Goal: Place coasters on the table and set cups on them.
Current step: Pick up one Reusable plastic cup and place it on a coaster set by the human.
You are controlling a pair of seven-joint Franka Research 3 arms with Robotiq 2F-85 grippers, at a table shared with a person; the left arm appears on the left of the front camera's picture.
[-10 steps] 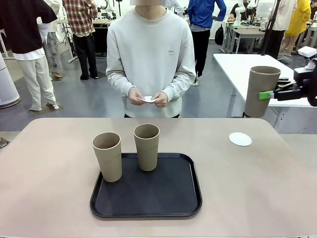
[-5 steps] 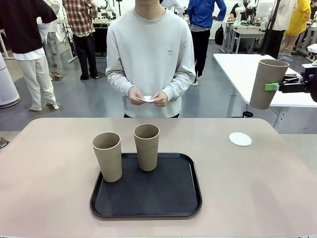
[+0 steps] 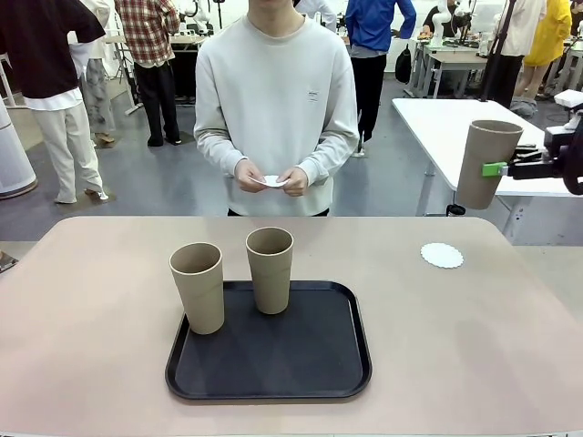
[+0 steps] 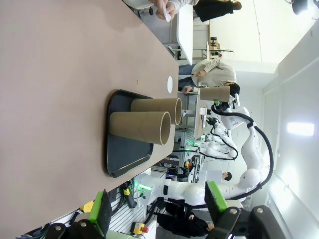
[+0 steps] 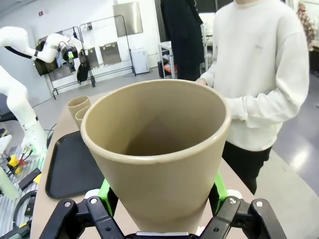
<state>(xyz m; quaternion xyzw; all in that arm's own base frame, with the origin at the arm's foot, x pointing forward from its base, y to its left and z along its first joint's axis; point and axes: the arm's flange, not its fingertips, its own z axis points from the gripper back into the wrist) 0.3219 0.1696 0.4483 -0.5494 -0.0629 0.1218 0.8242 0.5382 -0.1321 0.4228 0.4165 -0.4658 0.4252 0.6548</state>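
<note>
Here, the right gripper (image 3: 495, 169) clamps 1 matte, tapered beige cup (image 3: 485, 150) by its side wall, raised over the far right corner of the smooth tan table (image 3: 91, 309); long axis near vertical, rim up. 1 lacy round paper coaster (image 3: 442, 255) lies flat below. 2 cups (image 3: 198, 287) stand upright on the black rounded tray (image 3: 273, 373). The left gripper (image 4: 159, 214) hangs wide apart, empty. The person's hands (image 3: 296, 177) hold a second coaster (image 3: 272, 182).

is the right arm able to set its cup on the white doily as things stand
Probably yes: the right tool holds the tall beige tumbler in the air off to one side of the white lacy paper doily, which lies bare on the tan table, with the black tray well aside.
</note>
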